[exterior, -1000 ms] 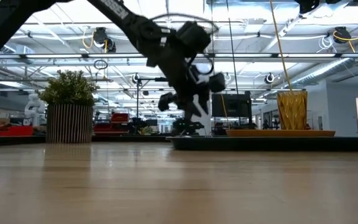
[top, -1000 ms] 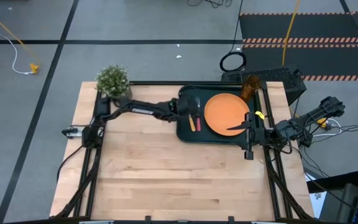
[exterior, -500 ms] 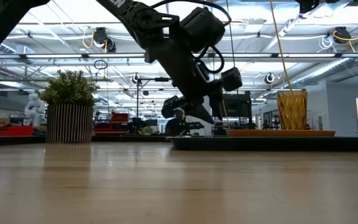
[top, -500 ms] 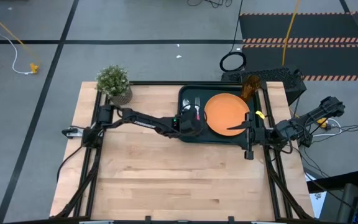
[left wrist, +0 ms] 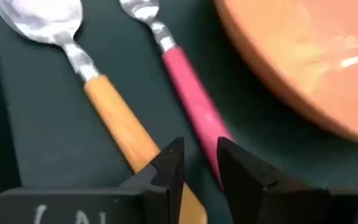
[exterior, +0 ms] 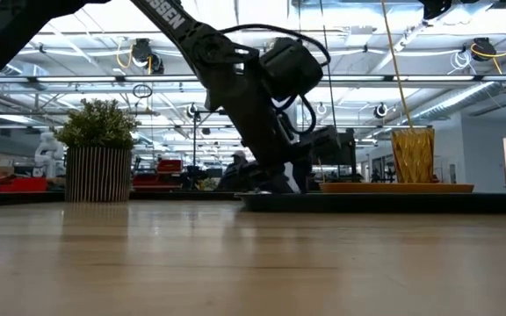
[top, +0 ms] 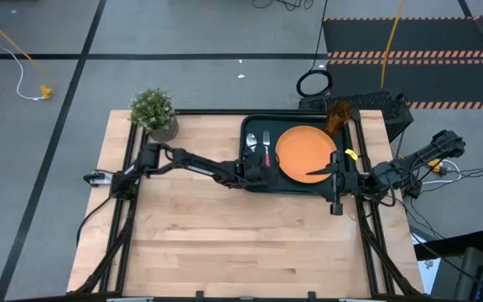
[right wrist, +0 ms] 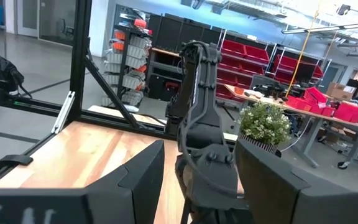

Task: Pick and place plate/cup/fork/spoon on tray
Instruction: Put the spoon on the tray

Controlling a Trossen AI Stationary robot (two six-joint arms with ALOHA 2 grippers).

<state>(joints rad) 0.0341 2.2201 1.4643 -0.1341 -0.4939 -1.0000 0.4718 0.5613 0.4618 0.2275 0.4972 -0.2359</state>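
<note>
The dark green tray lies at the table's far right. On it lie the orange plate, the orange-handled spoon and the red-pink-handled fork, side by side to the plate's left. The amber cup stands at the tray's far right corner. My left gripper is low over the near ends of the two handles, its fingers a narrow gap apart, with tray and the spoon handle's near end showing in the gap. My right gripper is open and empty at the plate's near right edge. My left gripper points slantwise down at the tray from the near left. One finger covers the spoon handle just short of its near end. The other finger covers the fork handle's near end. I cannot tell whether they touch the handles.
A potted green plant stands at the table's far left corner. The bare wooden table spreads on the near side of the tray. In the low view the tray's rim shows in front of my left gripper and the cup to the right of my left arm.
My left gripper has gone toward the table's near edge, from over the spoon's and fork's heads to their handle ends, and has come down close to the tray. The spoon and fork lie where they were.
</note>
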